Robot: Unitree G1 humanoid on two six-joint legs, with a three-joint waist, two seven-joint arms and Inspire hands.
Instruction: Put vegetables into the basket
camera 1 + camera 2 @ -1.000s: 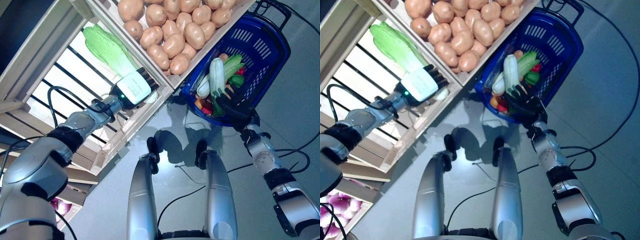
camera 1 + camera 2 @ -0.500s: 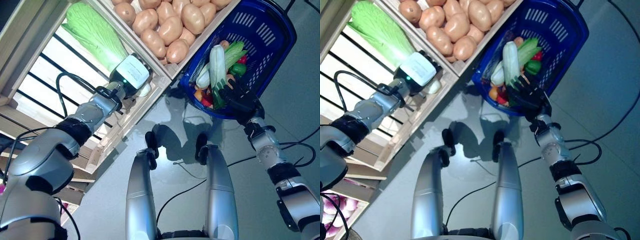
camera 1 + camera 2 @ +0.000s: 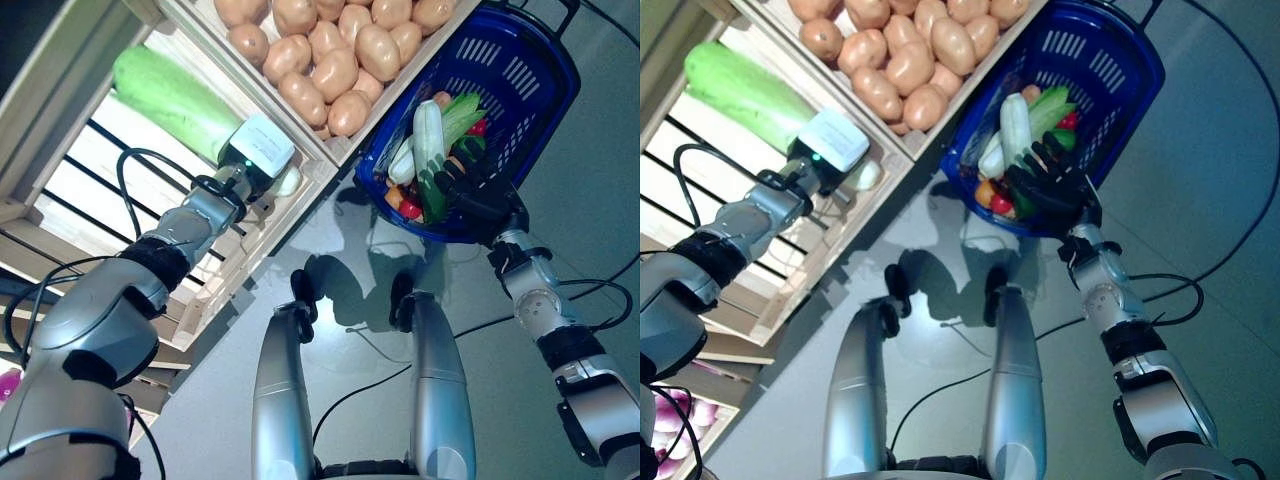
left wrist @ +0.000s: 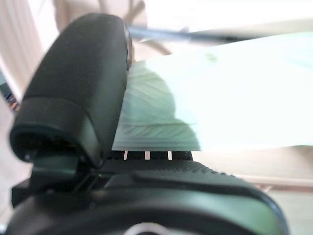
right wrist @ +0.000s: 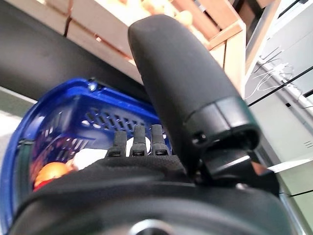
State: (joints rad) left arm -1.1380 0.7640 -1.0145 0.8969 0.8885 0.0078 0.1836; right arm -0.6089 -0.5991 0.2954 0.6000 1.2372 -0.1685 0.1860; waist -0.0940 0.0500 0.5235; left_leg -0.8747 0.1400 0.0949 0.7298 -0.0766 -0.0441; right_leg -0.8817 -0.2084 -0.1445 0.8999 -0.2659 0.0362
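Observation:
A long pale-green napa cabbage [image 3: 170, 95] lies in the slatted wooden crate [image 3: 215, 290] at the left. My left hand [image 3: 262, 150], with a white cover on its back, sits over the cabbage's stem end. In the left wrist view its thumb [image 4: 78, 83] presses against the cabbage [image 4: 220, 98], whose base covers the fingers. The blue basket [image 3: 525, 75] at the right holds a pale zucchini [image 3: 428, 140], greens and red and orange vegetables. My right hand [image 3: 1050, 185] rests at the basket's near rim with straight, spread fingers; the right wrist view shows the basket [image 5: 63, 117] past them.
A wooden crate of several potatoes [image 3: 340, 50] stands between the cabbage crate and the basket. The crate's front board [image 3: 322, 168] lies just beside my left hand. Purple onions [image 3: 680, 410] show on a lower shelf at the left. Grey floor lies to the right.
The whole picture has shifted, so the camera moved. The left hand stays on the cabbage's stem end and the cabbage now lies turned further left. The right hand stays at the basket rim.

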